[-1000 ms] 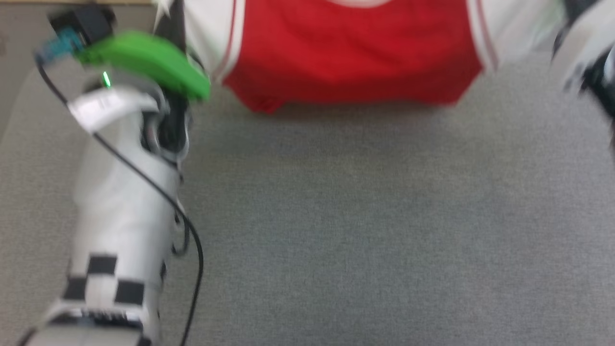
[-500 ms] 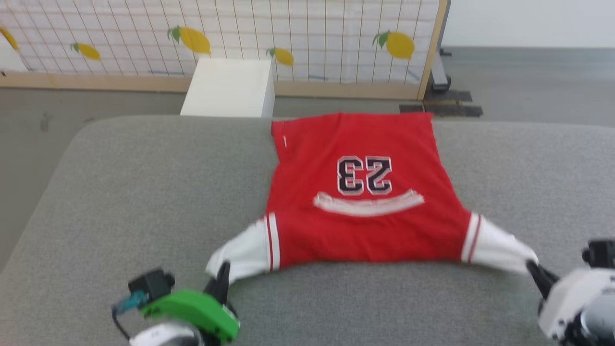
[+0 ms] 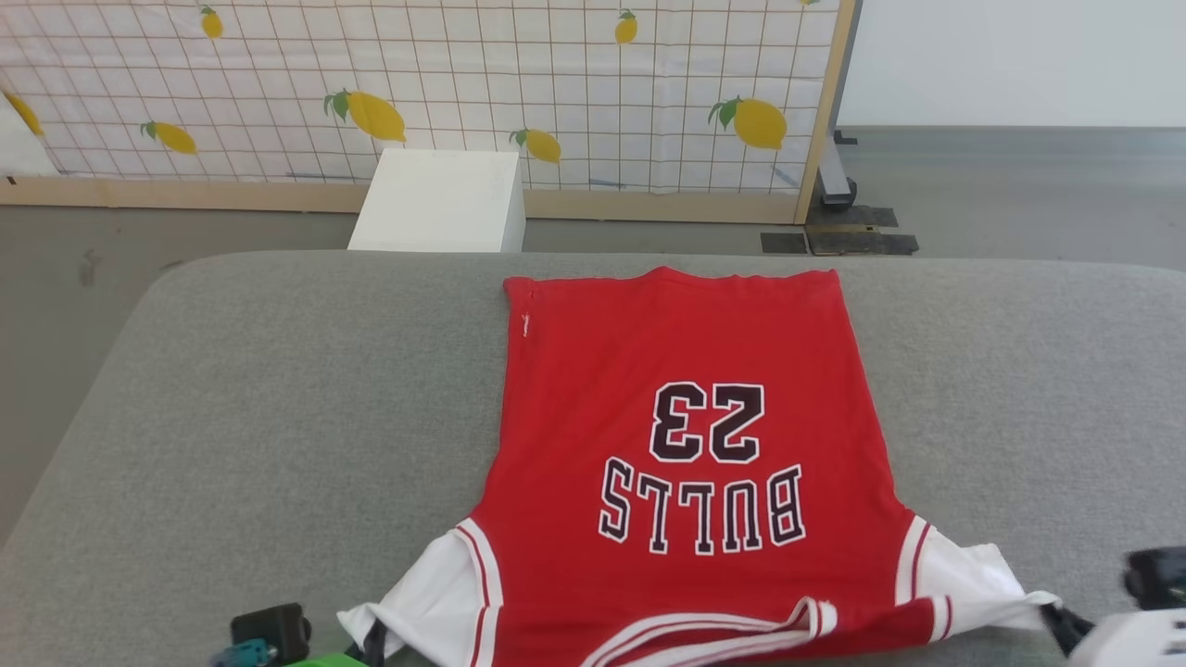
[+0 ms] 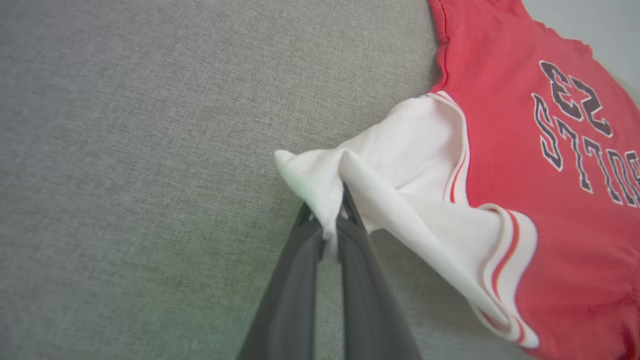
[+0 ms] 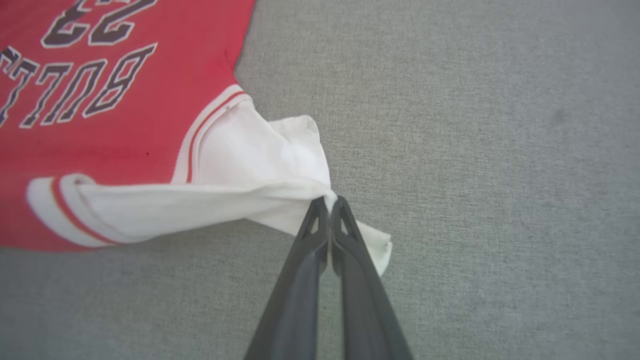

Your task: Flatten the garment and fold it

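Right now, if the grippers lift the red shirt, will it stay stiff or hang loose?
Probably loose: the shirt bunches into folds where the left gripper pinches its sleeve. Likely light too: the right gripper pulls thin cloth taut with a fingertip pinch. Its middle would likely sag.

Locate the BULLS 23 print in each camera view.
Head view: BULLS 23 print, lower centre, upside down on the garment.
Left wrist view: print at the right edge, partly cut off.
Right wrist view: print in the top left corner, partly cut off.
Shared landmark: the grey cushion under it.
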